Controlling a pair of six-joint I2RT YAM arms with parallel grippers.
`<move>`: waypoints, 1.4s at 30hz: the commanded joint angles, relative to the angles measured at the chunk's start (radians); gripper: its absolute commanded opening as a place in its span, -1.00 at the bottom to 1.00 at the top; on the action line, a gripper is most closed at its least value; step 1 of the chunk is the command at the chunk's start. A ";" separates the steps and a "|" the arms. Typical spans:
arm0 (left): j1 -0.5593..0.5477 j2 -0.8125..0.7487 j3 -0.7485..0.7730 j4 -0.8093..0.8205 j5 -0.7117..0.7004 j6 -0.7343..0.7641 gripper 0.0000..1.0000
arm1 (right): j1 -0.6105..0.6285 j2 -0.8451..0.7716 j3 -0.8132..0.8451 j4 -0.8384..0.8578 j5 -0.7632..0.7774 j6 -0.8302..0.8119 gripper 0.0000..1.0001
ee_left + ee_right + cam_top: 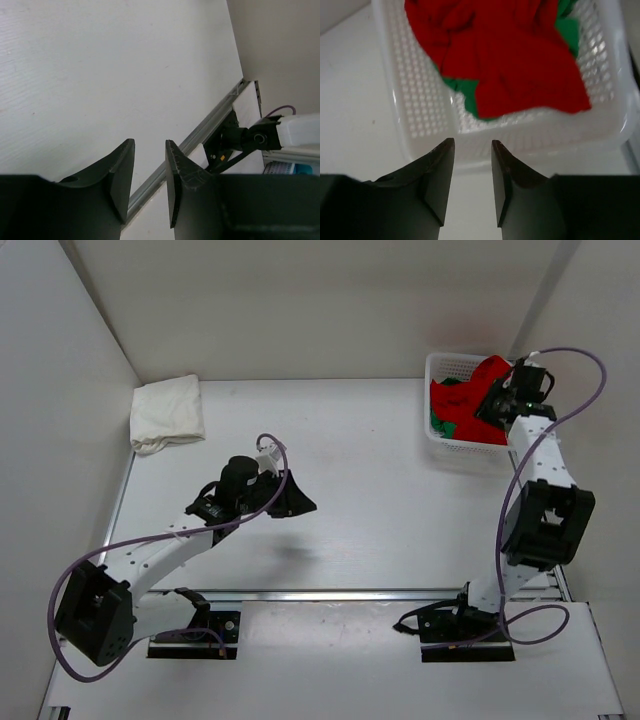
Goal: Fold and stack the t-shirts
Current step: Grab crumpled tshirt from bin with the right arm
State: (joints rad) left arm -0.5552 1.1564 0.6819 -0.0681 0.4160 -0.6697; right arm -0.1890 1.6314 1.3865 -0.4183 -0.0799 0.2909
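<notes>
A folded white t-shirt (pixel 165 412) lies at the far left of the table. A red t-shirt (pixel 462 400) lies crumpled on a green t-shirt (pixel 440 426) inside the white mesh basket (pixel 450 362) at the far right. My right gripper (pixel 489 405) hangs open and empty over the basket's right part. In the right wrist view its tips (pixel 473 145) sit just above the basket's near wall (pixel 420 100), with the red shirt (pixel 515 55) and green shirt (pixel 467 92) beyond. My left gripper (pixel 295 502) is open and empty over the table's middle (pixel 150 145).
White walls close the table at the back and both sides. A metal rail (pixel 350 594) runs along the near edge; it also shows in the left wrist view (pixel 200 135), with the right arm's base (pixel 245 140) behind it.
</notes>
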 commanded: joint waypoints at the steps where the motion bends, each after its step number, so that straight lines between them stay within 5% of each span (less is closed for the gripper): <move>1: -0.014 -0.006 -0.001 0.054 0.026 0.016 -0.16 | -0.038 0.128 0.204 -0.054 0.006 -0.041 -0.31; 11: 0.009 0.032 -0.033 0.037 0.009 0.059 -0.18 | -0.099 0.481 0.492 -0.056 -0.015 -0.044 -0.23; 21: 0.011 0.086 -0.025 0.031 0.020 0.067 -0.20 | -0.076 0.786 0.948 -0.237 0.049 -0.075 -0.25; 22: 0.011 0.091 -0.031 0.037 0.023 0.064 -0.20 | -0.070 0.798 0.980 -0.243 0.054 -0.073 -0.36; 23: 0.011 0.094 -0.024 0.031 0.018 0.065 -0.20 | -0.067 0.818 1.012 -0.257 0.055 -0.073 -0.73; 25: 0.012 0.098 -0.021 0.036 0.023 0.062 -0.21 | -0.057 0.837 1.063 -0.298 0.055 -0.058 -1.00; 36: 0.023 0.083 0.008 0.025 0.040 0.035 -0.20 | 0.042 0.546 1.215 -0.481 0.091 -0.058 -1.00; 42: 0.103 0.077 0.056 0.021 0.087 -0.005 -0.22 | 0.181 0.242 1.120 -0.377 -0.038 -0.091 -1.00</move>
State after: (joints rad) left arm -0.4927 1.2625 0.6842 -0.0528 0.4637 -0.6529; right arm -0.0769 2.1090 2.5175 -0.9012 -0.0170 0.2226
